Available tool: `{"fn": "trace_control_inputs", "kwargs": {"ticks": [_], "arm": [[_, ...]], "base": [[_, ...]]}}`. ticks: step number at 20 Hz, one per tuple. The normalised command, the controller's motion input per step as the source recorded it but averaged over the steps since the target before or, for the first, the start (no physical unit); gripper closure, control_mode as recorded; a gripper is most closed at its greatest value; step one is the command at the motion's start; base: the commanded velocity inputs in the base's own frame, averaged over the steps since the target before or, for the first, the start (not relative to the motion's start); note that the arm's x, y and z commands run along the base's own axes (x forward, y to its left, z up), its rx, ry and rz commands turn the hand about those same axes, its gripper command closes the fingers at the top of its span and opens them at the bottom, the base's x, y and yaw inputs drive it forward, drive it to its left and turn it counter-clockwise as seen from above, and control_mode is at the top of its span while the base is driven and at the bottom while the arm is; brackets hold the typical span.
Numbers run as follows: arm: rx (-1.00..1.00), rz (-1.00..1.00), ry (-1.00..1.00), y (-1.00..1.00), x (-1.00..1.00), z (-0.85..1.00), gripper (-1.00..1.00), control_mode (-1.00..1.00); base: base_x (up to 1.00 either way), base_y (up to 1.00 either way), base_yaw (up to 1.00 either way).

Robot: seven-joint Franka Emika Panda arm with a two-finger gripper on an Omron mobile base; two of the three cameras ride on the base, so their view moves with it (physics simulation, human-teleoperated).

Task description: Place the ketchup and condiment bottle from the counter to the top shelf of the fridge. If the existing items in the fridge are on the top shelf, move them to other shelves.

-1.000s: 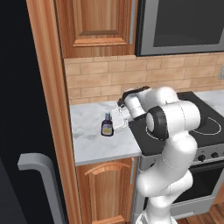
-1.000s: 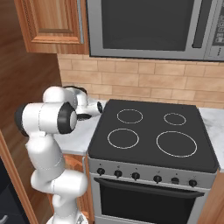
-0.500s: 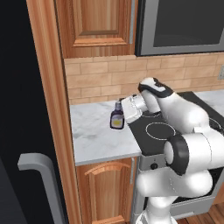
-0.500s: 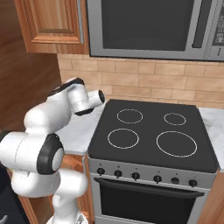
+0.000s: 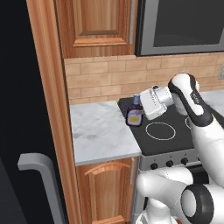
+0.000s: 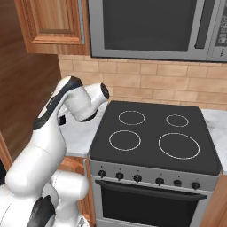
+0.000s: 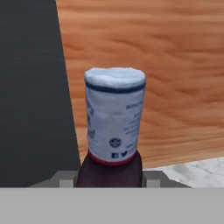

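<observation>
Condiment bottle (image 5: 134,114) is gripped in the gripper (image 5: 141,109), whose jaws are closed on the bottle body; the hand view confirms it, with the pale cap and blue-white label standing up between the finger tips. In the left base view the bottle appears lifted, at the seam where the marbled surface (image 5: 100,131) meets the black stovetop (image 5: 164,131), at about 3 o'clock from the picture centre, in front of the brick backsplash (whether its base is fully clear of the surface cannot be told). Progress, as judged: pickup of this bottle is done; carriage to the fridge (image 5: 22,131), at 9 o'clock in the same view, and placement on the top shelf are outstanding. Ketchup, the shelf and any existing items cannot be assessed, so the second bottle and any shelf clearing are taken as outstanding. Change against the frame half a second earlier: the arm has swung, its elbow moving off toward 3 o'clock, and the bottle now appears toward the stovetop side rather than over the marble.
</observation>
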Motion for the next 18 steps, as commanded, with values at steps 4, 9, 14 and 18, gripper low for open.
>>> {"fn": "trace_control_inputs", "kwargs": {"ticks": [4, 9, 14, 18], "arm": [[0.0, 0.0, -0.01, -0.29, -1.0, 0.54, 1.0, -1.0], [-0.02, 0.0, -0.03, -0.03, -0.89, 0.31, 1.0, -1.0], [-0.02, 0.0, -0.01, 0.05, -0.49, 0.01, 1.0, 1.0], [0.0, 0.0, 0.0, 0.0, 0.0, 0.0, 1.0, 1.0]], "base": [[0.0, 0.0, 0.0], [0.0, 0.0, 0.0], [-0.4, 0.0, 0.03], [-1.0, -0.11, 0.13]]}}
